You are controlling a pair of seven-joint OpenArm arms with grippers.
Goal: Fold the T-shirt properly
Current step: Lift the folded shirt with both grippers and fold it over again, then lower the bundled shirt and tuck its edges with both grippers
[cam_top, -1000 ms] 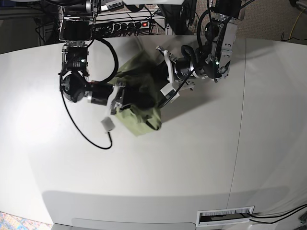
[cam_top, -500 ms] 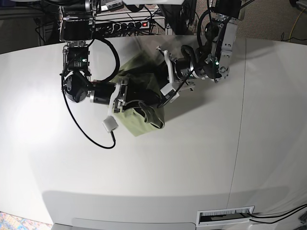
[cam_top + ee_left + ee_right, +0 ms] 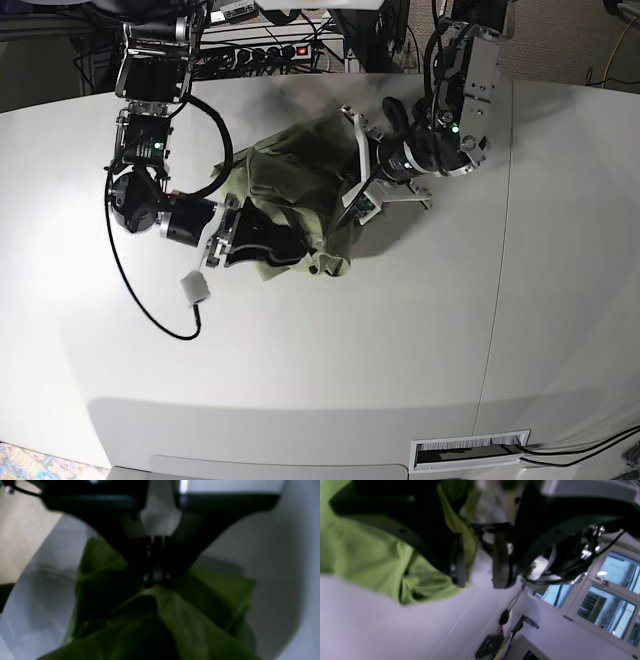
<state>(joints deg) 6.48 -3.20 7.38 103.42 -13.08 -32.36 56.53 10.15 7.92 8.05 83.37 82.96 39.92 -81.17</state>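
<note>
The T-shirt [image 3: 295,190] lies bunched on the far middle of the white counter [image 3: 320,340], between the two arms, and it now spreads wider and flatter than a second ago, when it sat as a tighter wedge with a clear lower corner. The right tool [image 3: 476,560] has let go: a second ago it was clamped at the shirt's left edge, and now its jaws stand partly open in the right wrist view, with green cloth lying against the outer side of one finger [image 3: 457,560] and bare counter showing in the gap. In the base view that arm has dropped lower and swung outward, its tool [image 3: 240,240] resting at the shirt's near-left edge, and the small white block [image 3: 195,287] on its cable has moved down the counter with it. The left tool [image 3: 156,578] is pinched tight on a raised ridge of the T-shirt [image 3: 180,620], the cloth falling away in a peak beneath the closed jaws. In the base view this tool [image 3: 355,200] sits at the shirt's right edge, slightly further right than before.
</note>
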